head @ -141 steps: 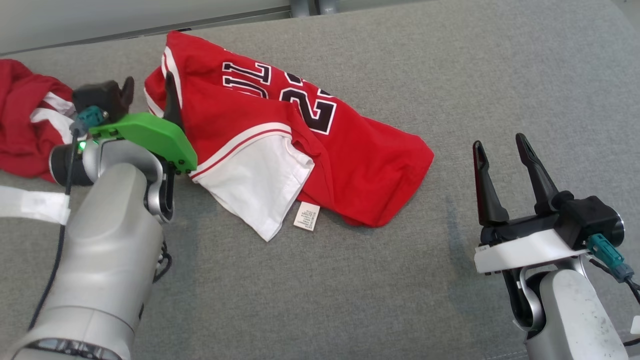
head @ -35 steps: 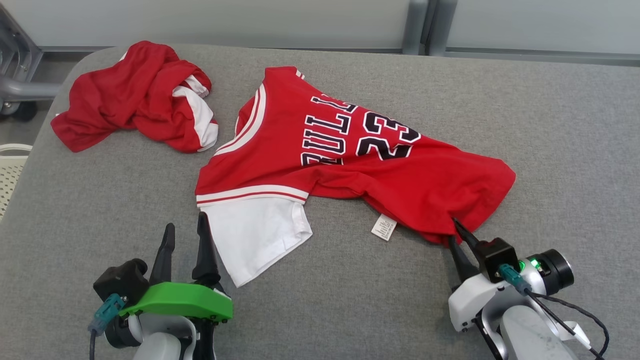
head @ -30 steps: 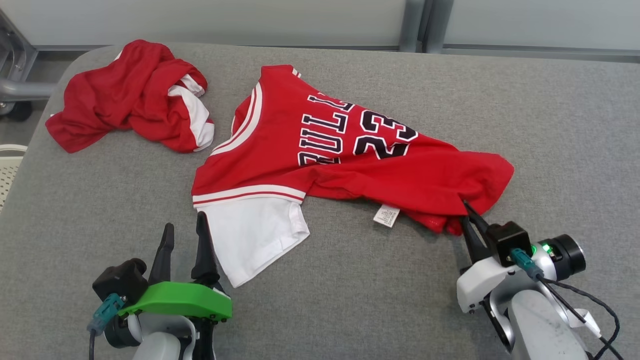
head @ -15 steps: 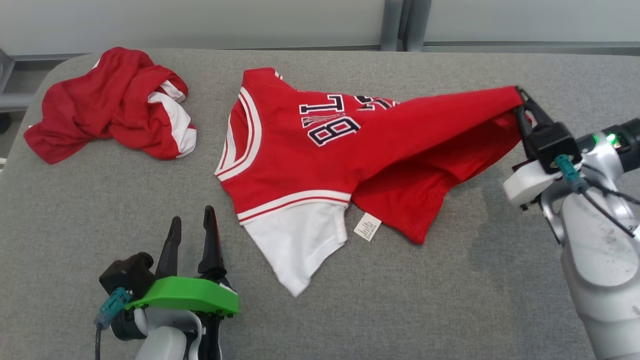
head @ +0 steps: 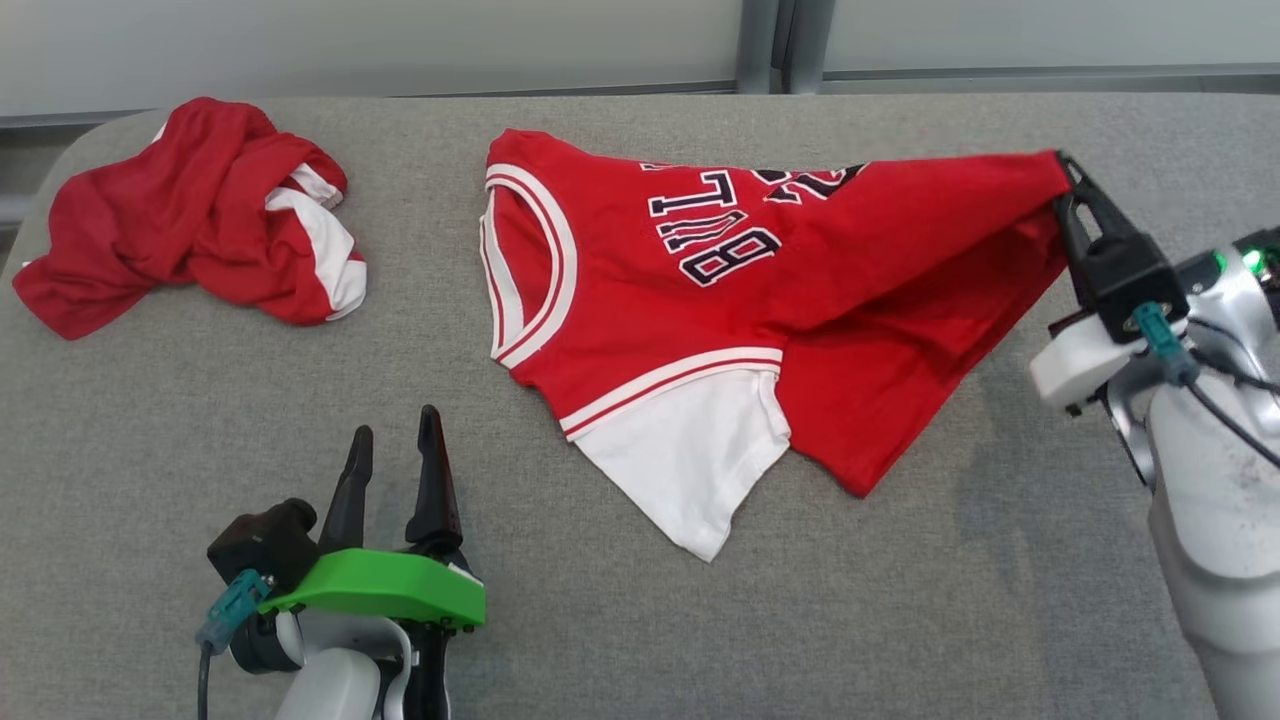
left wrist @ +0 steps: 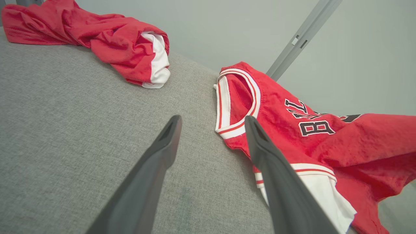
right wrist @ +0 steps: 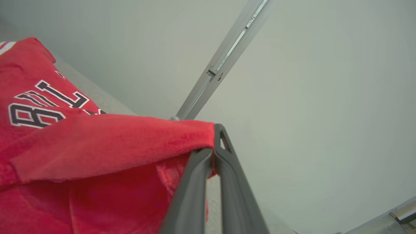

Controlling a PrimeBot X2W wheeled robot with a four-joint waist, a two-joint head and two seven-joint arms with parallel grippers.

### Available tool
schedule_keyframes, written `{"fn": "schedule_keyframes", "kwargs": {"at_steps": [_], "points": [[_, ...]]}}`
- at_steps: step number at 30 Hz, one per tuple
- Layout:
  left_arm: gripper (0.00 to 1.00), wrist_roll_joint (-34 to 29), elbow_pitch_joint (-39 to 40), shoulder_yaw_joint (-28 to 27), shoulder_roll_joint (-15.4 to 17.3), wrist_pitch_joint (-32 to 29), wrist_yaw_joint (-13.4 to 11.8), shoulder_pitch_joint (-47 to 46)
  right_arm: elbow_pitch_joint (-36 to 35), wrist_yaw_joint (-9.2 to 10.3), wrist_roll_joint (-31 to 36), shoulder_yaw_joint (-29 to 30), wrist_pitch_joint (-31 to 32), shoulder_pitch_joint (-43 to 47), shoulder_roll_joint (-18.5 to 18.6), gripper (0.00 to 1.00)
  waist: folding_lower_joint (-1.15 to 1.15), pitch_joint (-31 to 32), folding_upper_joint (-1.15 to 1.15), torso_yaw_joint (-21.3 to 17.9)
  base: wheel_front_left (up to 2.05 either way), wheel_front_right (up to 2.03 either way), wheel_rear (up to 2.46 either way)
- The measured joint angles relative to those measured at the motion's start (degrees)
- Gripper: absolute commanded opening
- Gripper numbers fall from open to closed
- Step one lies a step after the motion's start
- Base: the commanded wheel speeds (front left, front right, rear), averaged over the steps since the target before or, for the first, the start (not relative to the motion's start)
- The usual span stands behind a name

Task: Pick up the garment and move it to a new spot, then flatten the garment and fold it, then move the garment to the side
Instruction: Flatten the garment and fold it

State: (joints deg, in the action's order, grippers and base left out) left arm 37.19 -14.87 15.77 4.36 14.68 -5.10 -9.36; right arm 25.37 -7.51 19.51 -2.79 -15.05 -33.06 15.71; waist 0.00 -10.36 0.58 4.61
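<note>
While your right gripper [head: 1064,185] has its two dark fingers pinched tight on one hem corner of the red basketball jersey with white trim and black lettering [head: 720,290], that corner hangs lifted off the grey fabric-covered tabletop [head: 600,630]. The cloth runs taut from the corner back toward the chest print. The neck opening, the shoulder and the white short sleeve [head: 690,460] lie on the tabletop near its middle, so the jersey is half up and half down, centre to right of the surface.

Your left gripper [head: 396,422] sits near the front edge with fingers spread wide and nothing between them. It is apart from the sleeve and touches no cloth.

A second garment, a crumpled red-and-white heap [head: 190,215], lies at the far left, well apart from the jersey. Leave it.

Step, as I read it: the pick-and-move part, running into flattening. Folding has not started, since the lower body of the jersey is doubled under the raised flap.

Next move probably calls for this. Carry the held corner out to the right and set it down low, so the doubled layer opens instead of creasing. Bring the left gripper onto the neck or sleeve side to anchor or pull against it. Release only once the hem lies flat.
</note>
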Motion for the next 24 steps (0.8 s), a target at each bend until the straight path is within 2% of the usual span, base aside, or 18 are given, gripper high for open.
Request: {"fn": "schedule_keyframes", "kwargs": {"at_steps": [9,14,24], "points": [[1.0,-0.01,0.58,0.02,0.6,-0.25,-0.47,0.02,-8.65,0.0,-2.85,-1.83,0.0,18.0,-0.96,0.0,0.0,-0.24,0.0,-2.31,0.0,0.0,0.0],[1.0,-0.11,0.88,0.49,0.8,-0.53,-0.69,0.07,-6.84,0.0,-4.03,-1.22,0.0,23.85,-2.11,0.0,0.0,-0.09,0.0,-3.94,0.0,0.0,0.0],[1.0,-0.27,1.31,1.23,1.3,-1.26,-0.96,0.3,-2.29,0.0,-0.86,3.66,0.0,25.49,-2.72,0.0,0.0,0.55,0.0,-5.08,0.0,0.0,0.0]]}}
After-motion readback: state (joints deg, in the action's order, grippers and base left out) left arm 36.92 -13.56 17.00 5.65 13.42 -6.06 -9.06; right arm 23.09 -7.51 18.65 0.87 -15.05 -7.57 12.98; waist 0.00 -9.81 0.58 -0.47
